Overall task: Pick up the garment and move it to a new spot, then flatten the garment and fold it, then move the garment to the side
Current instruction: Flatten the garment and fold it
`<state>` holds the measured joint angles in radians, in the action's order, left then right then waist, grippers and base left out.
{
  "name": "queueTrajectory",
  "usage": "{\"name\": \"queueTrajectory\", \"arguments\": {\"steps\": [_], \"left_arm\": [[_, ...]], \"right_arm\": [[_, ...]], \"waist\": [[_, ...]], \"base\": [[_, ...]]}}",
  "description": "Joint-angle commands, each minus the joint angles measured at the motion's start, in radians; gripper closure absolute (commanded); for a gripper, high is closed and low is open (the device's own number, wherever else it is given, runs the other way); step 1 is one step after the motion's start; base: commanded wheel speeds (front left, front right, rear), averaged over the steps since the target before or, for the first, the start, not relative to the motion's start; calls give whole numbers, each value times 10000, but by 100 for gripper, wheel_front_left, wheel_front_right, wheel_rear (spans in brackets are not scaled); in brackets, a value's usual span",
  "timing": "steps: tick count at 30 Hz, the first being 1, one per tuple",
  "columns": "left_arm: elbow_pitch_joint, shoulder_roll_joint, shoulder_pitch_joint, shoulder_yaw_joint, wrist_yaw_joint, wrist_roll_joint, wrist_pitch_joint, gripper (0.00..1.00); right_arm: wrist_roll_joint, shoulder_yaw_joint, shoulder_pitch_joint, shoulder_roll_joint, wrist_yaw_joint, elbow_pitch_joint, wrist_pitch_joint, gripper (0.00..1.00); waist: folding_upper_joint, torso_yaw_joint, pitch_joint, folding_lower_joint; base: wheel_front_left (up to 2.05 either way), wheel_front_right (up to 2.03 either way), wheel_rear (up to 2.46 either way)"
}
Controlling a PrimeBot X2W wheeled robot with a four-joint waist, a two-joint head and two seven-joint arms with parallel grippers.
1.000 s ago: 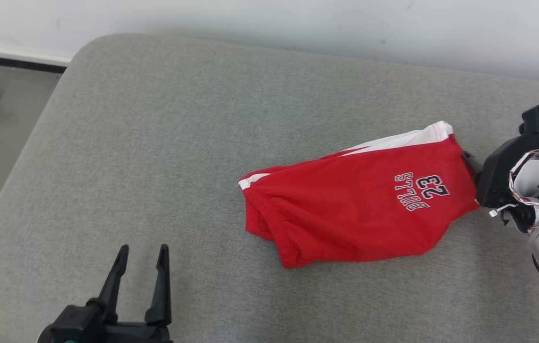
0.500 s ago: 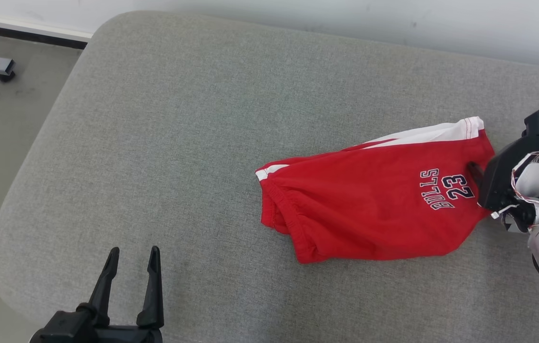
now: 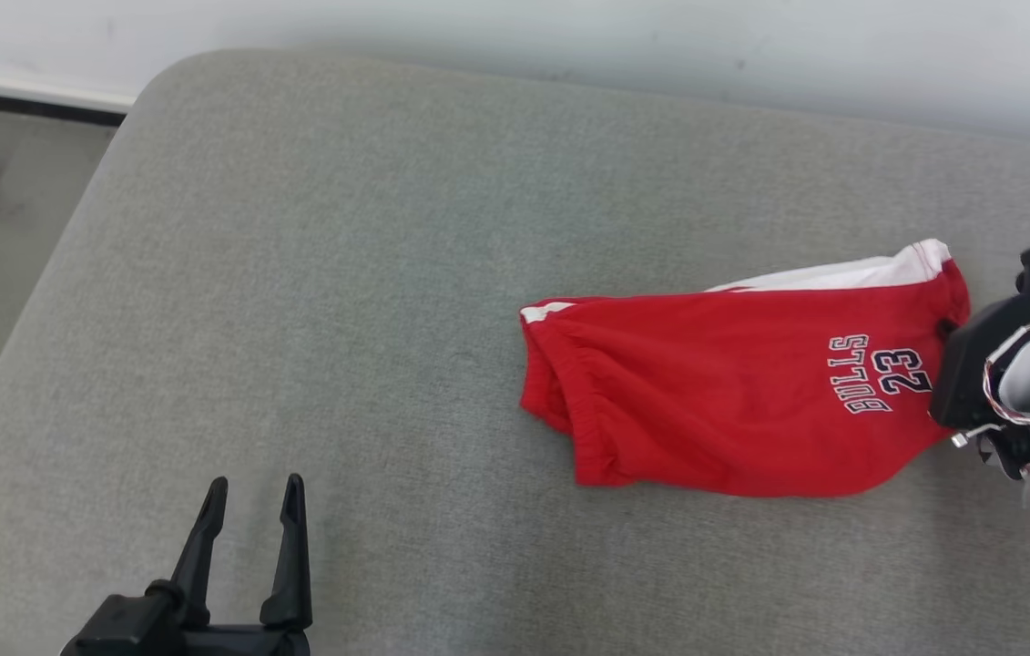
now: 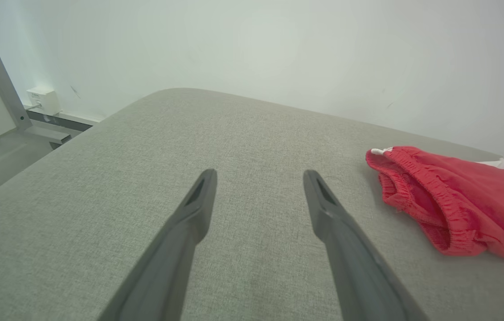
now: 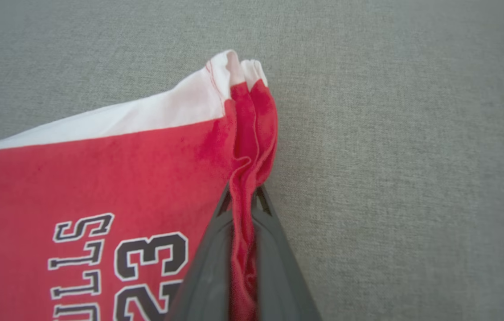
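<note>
shorts lie at 3 o'clock on grey cushion, right gripper clamped tight on a thin fold of hem at their 3 o'clock edge. left gripper spread wide, empty, at 7 o'clock. risk: shallow pinch, cloth could slip out on lift

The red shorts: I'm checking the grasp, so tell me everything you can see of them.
The shorts are red, soft fabric with a white side stripe, dark "BULLS 23" lettering and a gathered elastic waistband. They lie loosely doubled on the grey cushion, waistband toward the robot's left. The right gripper is shut on the bunched hem at their right end.
</note>
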<state>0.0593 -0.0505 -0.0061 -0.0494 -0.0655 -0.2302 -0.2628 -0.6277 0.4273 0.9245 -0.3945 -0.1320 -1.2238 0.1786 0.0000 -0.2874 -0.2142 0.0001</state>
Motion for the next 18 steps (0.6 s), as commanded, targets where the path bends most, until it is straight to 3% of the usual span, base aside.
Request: {"name": "queueTrajectory", "arguments": {"steps": [1,13,18], "left_arm": [[27,-5,126,29,0,14,-18,0],[192,-5,361,100,-123,190,-18,0],[221,-5,400,24,-63,156,-18,0]], "right_arm": [[145,-10,-159,-163,32,-59,-218,100],[1558,80,-354,-902,32,-566,-1134,100],[2295,94,13,-645,32,-621,-1335,100]], "waist": [[0,381,382,-1],[0,1170,1203,-1],[0,1279,1324,-1]], "base": [[0,0,0],[0,0,0],[0,0,0]]}}
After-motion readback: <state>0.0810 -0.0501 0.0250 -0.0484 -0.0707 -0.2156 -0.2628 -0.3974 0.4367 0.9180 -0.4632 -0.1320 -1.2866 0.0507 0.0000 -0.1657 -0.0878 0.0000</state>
